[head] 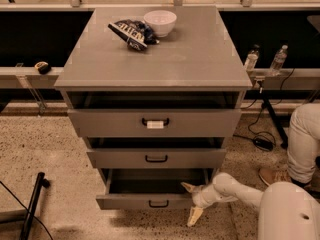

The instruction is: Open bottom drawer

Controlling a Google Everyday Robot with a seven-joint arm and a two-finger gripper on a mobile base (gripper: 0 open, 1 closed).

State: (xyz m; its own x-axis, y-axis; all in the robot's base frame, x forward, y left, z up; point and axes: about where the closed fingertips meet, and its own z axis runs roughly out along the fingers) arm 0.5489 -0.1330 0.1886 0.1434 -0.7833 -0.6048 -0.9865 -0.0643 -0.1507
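Observation:
The bottom drawer [130, 202] of the grey cabinet is pulled out and shows its dark interior; its small black loop handle [158, 203] is on the flat front. My gripper [192, 202] is at the drawer's right front corner, on a white arm reaching in from the lower right. One cream finger [189, 187] rests at the drawer's top edge and the other [194, 216] hangs below the front, so the jaws are spread open and hold nothing.
The middle drawer [156, 158] and the top drawer [155, 122] with a white tag stand slightly out. A white bowl [160, 22] and a snack bag [131, 32] lie on the cabinet top. A person's leg [302, 144] stands at right, two bottles [251, 59] behind, a black pole [32, 204] at left.

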